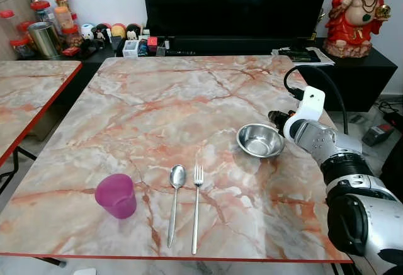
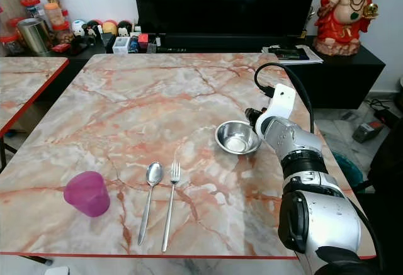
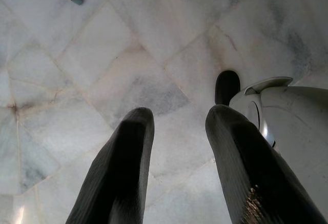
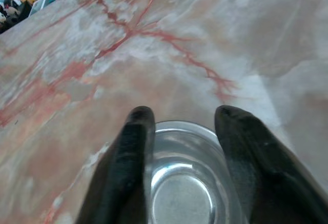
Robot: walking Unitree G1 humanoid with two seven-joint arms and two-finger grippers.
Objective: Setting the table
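Note:
A steel bowl [image 1: 261, 140] stands on the marble table [image 1: 157, 99] toward its right side. My right gripper [image 4: 185, 112] is at the bowl's right rim, open, with both fingers above the rim and the bowl [image 4: 184, 183] seen between them. Near the front edge lie a spoon [image 1: 176, 193] and a fork [image 1: 197, 202] side by side, handles toward me. A pink cup [image 1: 116, 195] stands upright left of the spoon. My left gripper [image 3: 179, 112] hangs open over the tiled floor.
A second marble table [image 1: 25, 92] stands close on the left with a gap between. Behind the table a dark cabinet carries a TV [image 1: 233, 4], jars [image 1: 44, 29], small items, papers [image 1: 302, 55] and a red figurine [image 1: 362, 14].

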